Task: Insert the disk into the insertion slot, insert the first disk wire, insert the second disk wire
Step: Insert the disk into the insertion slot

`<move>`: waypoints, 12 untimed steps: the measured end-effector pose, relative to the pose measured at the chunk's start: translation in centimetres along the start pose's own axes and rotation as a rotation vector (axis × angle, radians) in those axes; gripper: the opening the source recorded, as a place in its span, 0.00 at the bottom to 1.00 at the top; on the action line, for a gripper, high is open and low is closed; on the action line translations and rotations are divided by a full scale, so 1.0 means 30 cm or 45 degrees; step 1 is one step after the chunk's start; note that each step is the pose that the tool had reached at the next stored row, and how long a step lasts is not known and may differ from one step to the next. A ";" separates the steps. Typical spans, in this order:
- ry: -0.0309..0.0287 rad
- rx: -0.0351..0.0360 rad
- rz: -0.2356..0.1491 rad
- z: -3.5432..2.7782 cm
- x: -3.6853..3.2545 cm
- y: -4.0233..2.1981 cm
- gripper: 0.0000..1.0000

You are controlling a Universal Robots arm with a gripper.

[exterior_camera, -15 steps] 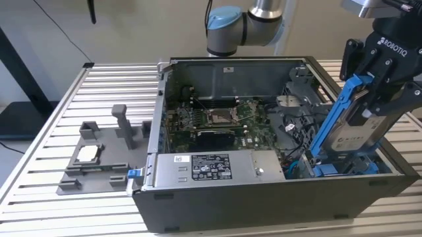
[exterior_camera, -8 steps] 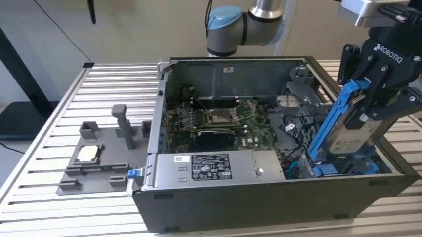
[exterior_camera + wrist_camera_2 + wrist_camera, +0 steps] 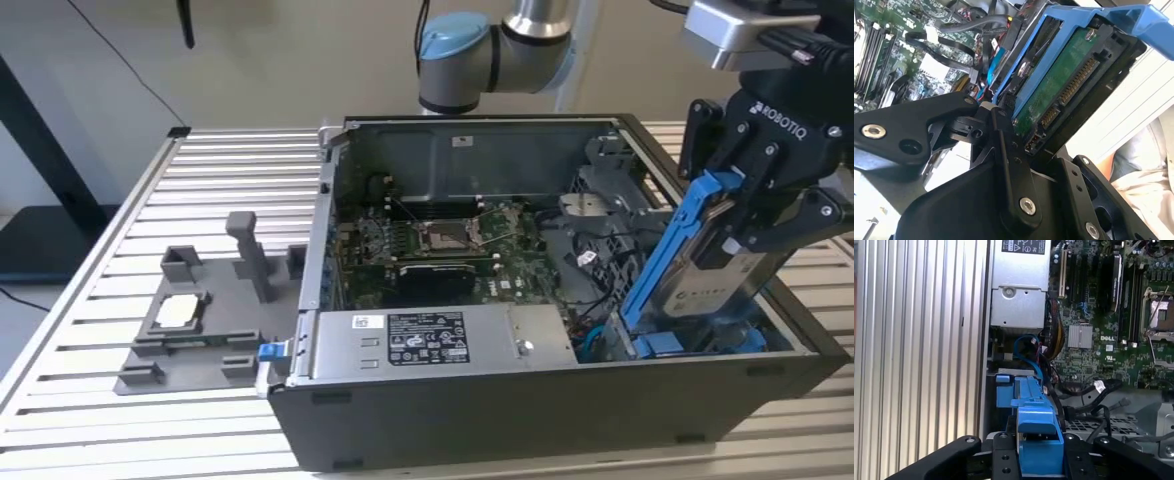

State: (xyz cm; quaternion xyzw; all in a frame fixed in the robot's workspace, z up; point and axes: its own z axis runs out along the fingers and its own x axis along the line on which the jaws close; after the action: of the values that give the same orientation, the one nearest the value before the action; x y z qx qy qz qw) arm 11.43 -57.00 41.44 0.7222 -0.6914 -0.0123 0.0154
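My gripper (image 3: pixel 754 235) is shut on the disk (image 3: pixel 707 270), a drive in a blue plastic carrier, held tilted on end over the case's near corner at the exterior view's right. Its lower end reaches down to the insertion slot (image 3: pixel 694 338), a dark cage with blue tabs. The second wrist view shows the disk's green circuit board and connectors (image 3: pixel 1069 85) between my black fingers (image 3: pixel 1004 150). In the first wrist view the blue carrier (image 3: pixel 1036 440) points at the slot's blue tab (image 3: pixel 1004 390). Loose black wires (image 3: pixel 1094 389) lie beside the slot over the motherboard.
The open computer case (image 3: pixel 534 420) stands on a slatted metal table (image 3: pixel 80 340). A silver labelled power-supply box (image 3: pixel 427 345) fills the near wall beside the slot. A grey fixture (image 3: pixel 200 320) sits at the exterior view's left. A thin blue cable (image 3: pixel 1029 347) loops near the power supply.
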 end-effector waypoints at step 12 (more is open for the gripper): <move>0.0005 0.0000 -0.004 0.021 -0.006 -0.005 0.33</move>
State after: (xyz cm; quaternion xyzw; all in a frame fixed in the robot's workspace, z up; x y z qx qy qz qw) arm 11.55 -56.82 40.79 0.7233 -0.6902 -0.0122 0.0155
